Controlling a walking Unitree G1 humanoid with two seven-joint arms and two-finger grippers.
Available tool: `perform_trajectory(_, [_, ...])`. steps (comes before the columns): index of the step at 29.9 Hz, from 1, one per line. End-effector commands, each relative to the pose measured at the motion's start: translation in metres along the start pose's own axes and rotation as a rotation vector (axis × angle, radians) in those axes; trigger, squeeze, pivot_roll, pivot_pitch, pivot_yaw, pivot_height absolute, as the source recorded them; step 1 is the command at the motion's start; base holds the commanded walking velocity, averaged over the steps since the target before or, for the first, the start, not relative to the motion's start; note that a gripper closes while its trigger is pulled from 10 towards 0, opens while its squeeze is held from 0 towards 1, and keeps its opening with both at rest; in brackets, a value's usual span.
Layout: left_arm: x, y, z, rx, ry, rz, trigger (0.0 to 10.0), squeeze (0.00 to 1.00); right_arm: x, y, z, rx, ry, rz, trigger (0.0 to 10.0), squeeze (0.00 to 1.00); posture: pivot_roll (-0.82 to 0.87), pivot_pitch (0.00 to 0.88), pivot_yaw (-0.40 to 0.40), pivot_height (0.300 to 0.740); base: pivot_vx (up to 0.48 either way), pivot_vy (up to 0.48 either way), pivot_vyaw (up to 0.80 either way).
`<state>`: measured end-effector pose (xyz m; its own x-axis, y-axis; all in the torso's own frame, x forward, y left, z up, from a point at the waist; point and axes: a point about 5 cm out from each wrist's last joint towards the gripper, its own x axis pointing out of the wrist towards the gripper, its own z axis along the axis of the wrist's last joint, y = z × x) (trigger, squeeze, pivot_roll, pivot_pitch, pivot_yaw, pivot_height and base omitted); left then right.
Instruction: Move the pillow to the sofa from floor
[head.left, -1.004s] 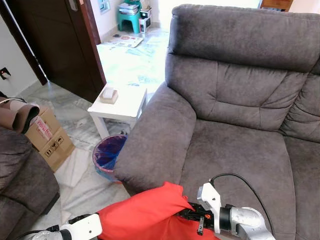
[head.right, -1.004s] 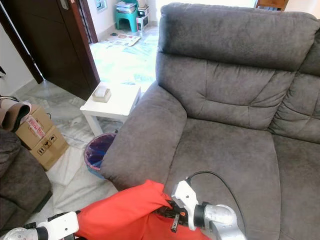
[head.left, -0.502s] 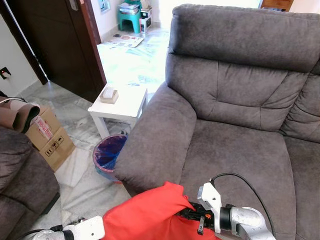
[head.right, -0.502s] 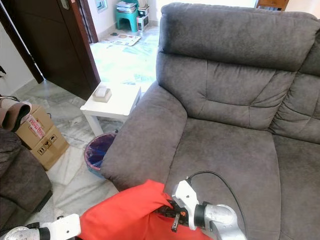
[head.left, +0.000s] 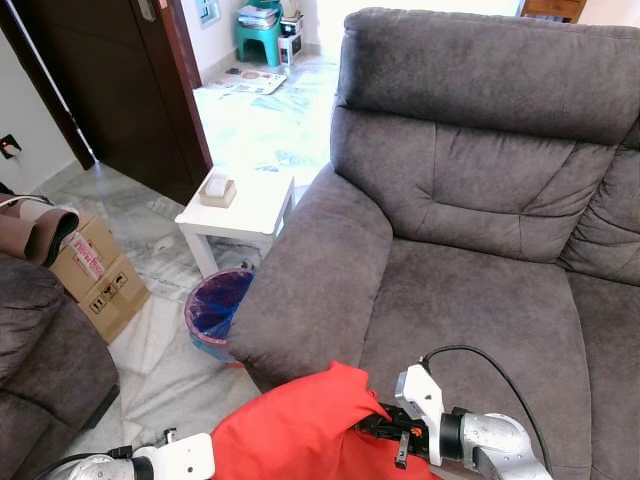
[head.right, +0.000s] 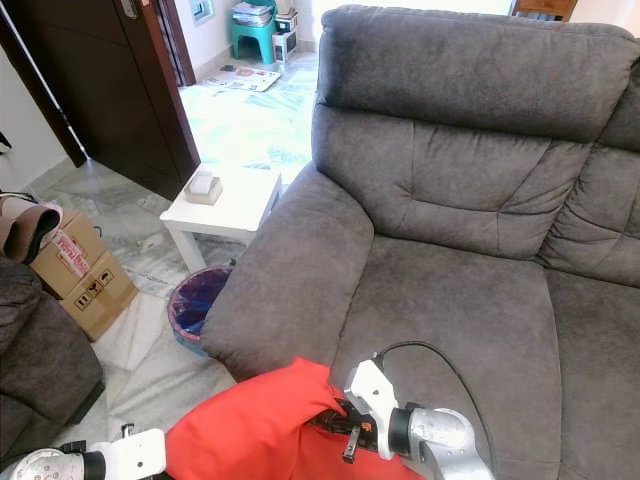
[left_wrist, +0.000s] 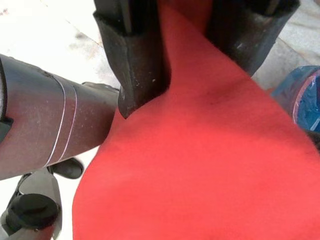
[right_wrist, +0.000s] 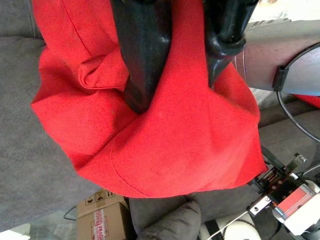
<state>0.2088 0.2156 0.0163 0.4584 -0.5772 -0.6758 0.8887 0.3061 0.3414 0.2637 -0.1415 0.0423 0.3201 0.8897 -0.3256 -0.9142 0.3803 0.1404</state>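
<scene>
The red pillow (head.left: 300, 430) is held off the floor in front of the sofa (head.left: 470, 290), just short of the seat cushion's front edge beside the near armrest, with the left gripper (left_wrist: 187, 75) and the right gripper (right_wrist: 170, 75) each clamped on a pinch of its fabric at opposite ends. Risk: both grips hold loose cover cloth rather than the pillow body, so cloth may slip from one gripper during the lift. The freed end could then sag and drop toward the wastebasket (head.left: 215, 310) below the armrest.
</scene>
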Motion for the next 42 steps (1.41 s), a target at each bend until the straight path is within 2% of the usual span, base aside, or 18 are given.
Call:
perform_trajectory(1, [-0.001, 0.0, 0.001, 0.029, -0.001, -0.022, 0.0, 0.0, 0.007, -0.002, 0.019, -0.068, -0.06, 0.019, 10.0, 0.0, 0.07, 0.111, 0.038, 0.74, 0.0, 0.0, 0.0])
perform_trajectory(12, [-0.002, 0.008, 0.003, 0.019, -0.007, 0.029, 0.0, 0.0, 0.008, -0.004, 0.019, -0.074, -0.065, -0.008, 10.0, 0.0, 0.06, 0.094, 0.044, 0.74, 0.0, 0.0, 0.0])
perform_trajectory(18, [0.004, 0.013, 0.018, 0.022, -0.059, 0.058, 0.0, 0.0, 0.01, -0.002, 0.017, -0.072, -0.064, -0.013, 10.0, 0.0, 0.06, 0.092, 0.045, 0.74, 0.0, 0.0, 0.0])
perform_trajectory(22, [0.006, 0.016, 0.024, -0.017, -0.09, 0.072, 0.0, 0.0, 0.01, -0.002, 0.016, -0.071, -0.062, -0.019, 10.0, 0.0, 0.06, 0.093, 0.046, 0.74, 0.0, 0.0, 0.0])
perform_trajectory(25, [0.009, 0.026, 0.03, -0.075, -0.119, 0.173, 0.0, 0.0, 0.008, -0.004, 0.011, -0.073, -0.042, -0.057, 10.0, 0.0, 0.06, 0.102, 0.042, 0.74, 0.0, 0.0, 0.0])
perform_trajectory(26, [0.01, 0.042, 0.035, -0.102, -0.134, 0.334, 0.0, 0.0, 0.006, -0.005, 0.008, -0.075, -0.032, -0.094, 10.0, 0.0, 0.06, 0.106, 0.039, 0.74, 0.0, 0.0, 0.0])
perform_trajectory(27, [0.01, 0.052, 0.039, -0.141, -0.156, 0.442, 0.0, 0.0, 0.004, -0.007, 0.006, -0.079, -0.029, -0.138, 10.0, 0.0, 0.06, 0.108, 0.036, 0.74, 0.0, 0.0, 0.0])
perform_trajectory(28, [0.01, 0.052, 0.039, -0.141, -0.156, 0.442, 0.0, 0.0, 0.004, -0.007, 0.006, -0.079, -0.029, -0.138, 10.0, 0.0, 0.06, 0.108, 0.036, 0.74, 0.0, 0.0, 0.0])
perform_trajectory(29, [0.009, 0.064, 0.044, -0.235, -0.189, 0.58, 9.6, 0.0, 0.001, -0.013, 0.005, -0.087, -0.027, -0.226, 10.0, 0.0, 0.06, 0.111, 0.032, 0.74, 0.0, 0.0, 0.0])
perform_trajectory(30, [0.008, 0.069, 0.046, -0.33, -0.216, 0.644, 10.0, 0.0, -0.002, -0.018, 0.004, -0.082, -0.029, -0.306, 10.0, 0.0, 0.06, 0.112, 0.03, 0.74, 0.0, 0.0, 0.0])
perform_trajectory(31, [0.008, 0.069, 0.046, -0.33, -0.216, 0.644, 10.0, 0.0, -0.002, -0.018, 0.004, -0.082, -0.029, -0.306, 10.0, 0.0, 0.06, 0.112, 0.03, 0.74, 0.0, 0.0, 0.0])
perform_trajectory(32, [0.007, 0.074, 0.051, -0.419, -0.265, 0.718, 10.0, 0.0, -0.006, -0.026, 0.002, -0.067, -0.03, -0.434, 10.0, 0.0, 0.06, 0.115, 0.027, 0.74, 0.0, 0.0, 0.0])
perform_trajectory(34, [0.005, 0.079, 0.058, -0.515, -0.331, 0.807, 10.0, 0.0, -0.014, -0.034, 0.0, -0.027, -0.054, -0.595, 10.0, 0.0, 0.06, 0.119, 0.024, 0.74, 0.0, 0.0, 0.0])
perform_trajectory(35, [0.004, 0.081, 0.061, -0.59, -0.37, 0.871, 10.0, 0.0, -0.021, -0.035, -0.006, 0.04, -0.079, -0.69, 10.0, 0.0, 0.06, 0.121, 0.022, 0.74, 0.0, 0.0, 0.0])
perform_trajectory(37, [0.003, 0.082, 0.062, -0.617, -0.383, 0.895, 10.0, 0.0, -0.024, -0.034, -0.009, 0.069, -0.097, -0.727, 10.0, 0.0, 0.06, 0.126, 0.022, 0.74, 0.0, 0.0, 0.0])
perform_trajectory(39, [0.001, 0.082, 0.063, -0.649, -0.407, 0.94, 10.0, 0.0, -0.026, -0.029, -0.014, 0.151, -0.158, -0.811, 10.0, 0.0, 0.05, 0.133, 0.026, 0.74, 0.0, 0.0, 0.0])
perform_trajectory(41, [0.003, 0.081, 0.064, -0.646, -0.399, 0.937, 10.0, 0.0, -0.025, -0.025, -0.014, 0.177, -0.19, -0.829, 10.0, 0.0, 0.05, 0.133, 0.028, 0.74, 0.0, 0.0, 0.0])
perform_trajectory(42, [0.007, 0.08, 0.07, -0.613, -0.396, 0.924, 10.0, 0.0, -0.023, -0.022, -0.013, 0.195, -0.216, -0.873, 10.0, 0.0, 0.04, 0.136, 0.025, 0.74, 0.0, 0.0, 0.0])
